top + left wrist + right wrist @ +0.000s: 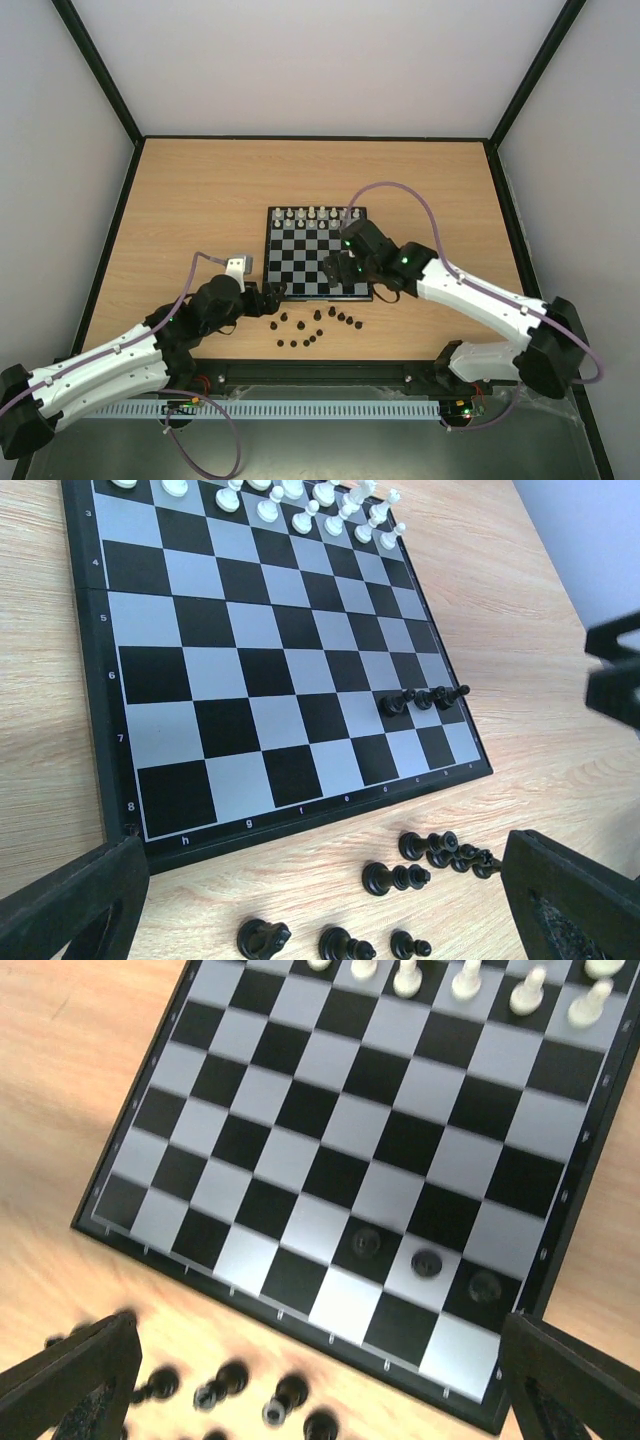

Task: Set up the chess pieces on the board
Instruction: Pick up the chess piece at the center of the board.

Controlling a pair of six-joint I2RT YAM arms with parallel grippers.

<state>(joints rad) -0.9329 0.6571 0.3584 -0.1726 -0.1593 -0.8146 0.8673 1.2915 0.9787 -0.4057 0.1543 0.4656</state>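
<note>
Pale walls (320, 60) close in a wooden table (200, 190), and both arms reach across it from the near edge. We see the left arm (110, 365) lying low towards the board's near left corner, while the right arm (480, 300) bends in over its near right corner.

Next in size is the board (300, 258), which sits flat at mid-table. The white pieces (312, 216) are lined up along its far edge.

We find the left gripper (322, 848) with its fingers wide apart and nothing between them, low over the table just short of the board. The right gripper (318, 1325) hovers above the board's near edge, likewise spread wide and empty.

Last come the dark pieces (315, 328). Most of them stand scattered on the table just in front of the board, all upright. Three stand upright in the second row from the near edge, on the three squares at the right end.

We judge these pieces to be very light, rigid and smooth. A brush from a finger could tip them or slide them. Each is far smaller than the gripper, so we would narrow the fingers first. We would come straight down and pinch an upright piece at its head or upper stem. A fallen piece we would take across its waist. Close neighbours could get knocked.
</note>
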